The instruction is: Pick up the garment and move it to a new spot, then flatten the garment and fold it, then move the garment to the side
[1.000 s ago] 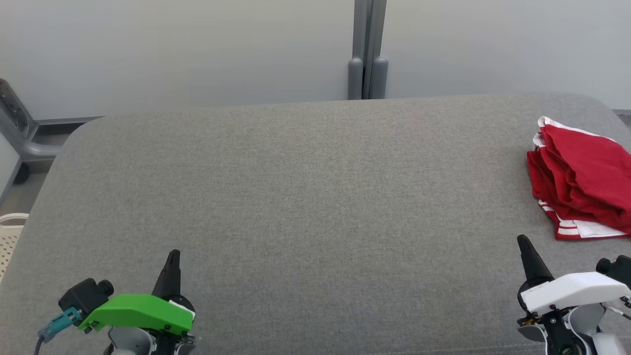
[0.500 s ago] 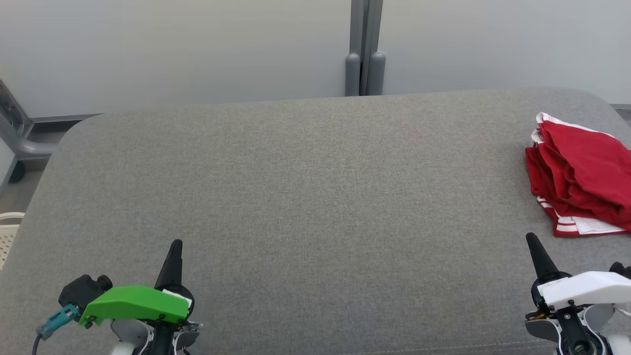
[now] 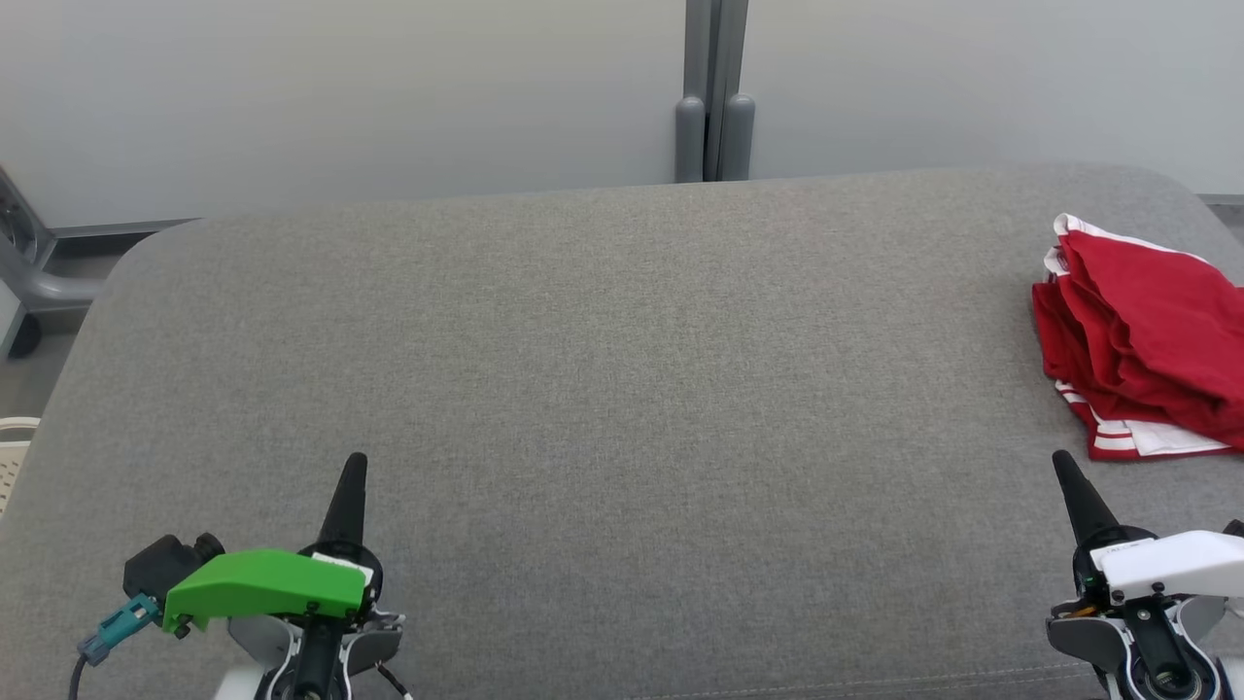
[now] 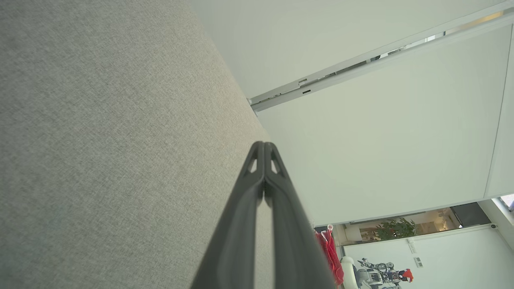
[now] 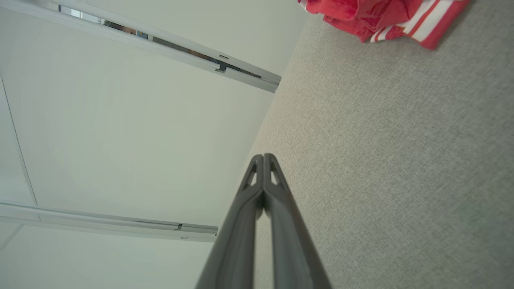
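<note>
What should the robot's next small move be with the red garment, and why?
Probably open the right claw and ease it forward to the red garment. That claw is shut, empty and nearest, short of the striped hem; the garment lies bunched at the right edge of the grey cushion, far from the left claw.

garment (image 3: 1142, 335) partly beyond right edge

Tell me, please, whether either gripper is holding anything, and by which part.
Nothing is held: the left gripper and right gripper are shut empty, and the crumpled red, white-striped garment lies apart on the grey fabric surface.
</note>
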`<state>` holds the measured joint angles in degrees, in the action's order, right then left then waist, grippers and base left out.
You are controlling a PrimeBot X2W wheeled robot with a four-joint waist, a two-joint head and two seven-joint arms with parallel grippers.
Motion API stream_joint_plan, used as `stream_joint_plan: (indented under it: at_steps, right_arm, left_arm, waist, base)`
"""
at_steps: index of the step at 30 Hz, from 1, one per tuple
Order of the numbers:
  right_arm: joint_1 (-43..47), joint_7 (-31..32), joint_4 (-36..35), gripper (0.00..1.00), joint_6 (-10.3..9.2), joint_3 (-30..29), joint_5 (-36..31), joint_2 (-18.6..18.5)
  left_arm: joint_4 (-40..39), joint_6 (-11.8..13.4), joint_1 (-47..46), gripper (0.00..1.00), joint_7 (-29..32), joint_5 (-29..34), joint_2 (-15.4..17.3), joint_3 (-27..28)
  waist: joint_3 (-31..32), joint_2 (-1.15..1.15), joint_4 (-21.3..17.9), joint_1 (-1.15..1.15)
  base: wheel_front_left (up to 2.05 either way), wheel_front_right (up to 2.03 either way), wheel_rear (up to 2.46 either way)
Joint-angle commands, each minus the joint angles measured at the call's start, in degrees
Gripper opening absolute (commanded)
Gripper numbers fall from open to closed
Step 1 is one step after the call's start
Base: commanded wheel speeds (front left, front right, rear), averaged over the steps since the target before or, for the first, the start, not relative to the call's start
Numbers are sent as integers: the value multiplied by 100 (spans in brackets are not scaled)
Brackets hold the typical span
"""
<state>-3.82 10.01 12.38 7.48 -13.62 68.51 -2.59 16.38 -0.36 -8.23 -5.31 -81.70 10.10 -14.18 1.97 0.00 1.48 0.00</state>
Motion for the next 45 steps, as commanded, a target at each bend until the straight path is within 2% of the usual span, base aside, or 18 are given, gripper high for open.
stream_joint_plan:
  at_steps: [1, 45]
  right_arm:
    - [-102, 25, -28, 0, 3, -36, 111, -34]
    - [-238, 441, 150, 0, 2, -553, 1983, -40]
  left_arm:
    - [-26, -51, -154, 0, 8, -45, -4, 81]
    - [245, -649, -379, 0, 332, -1103, -653, 723]
  waist:
    - [-3, 0, -2, 0]
    - [-182, 0, -126, 0]
  base:
    - [0, 0, 0]
    - [0, 0, 0]
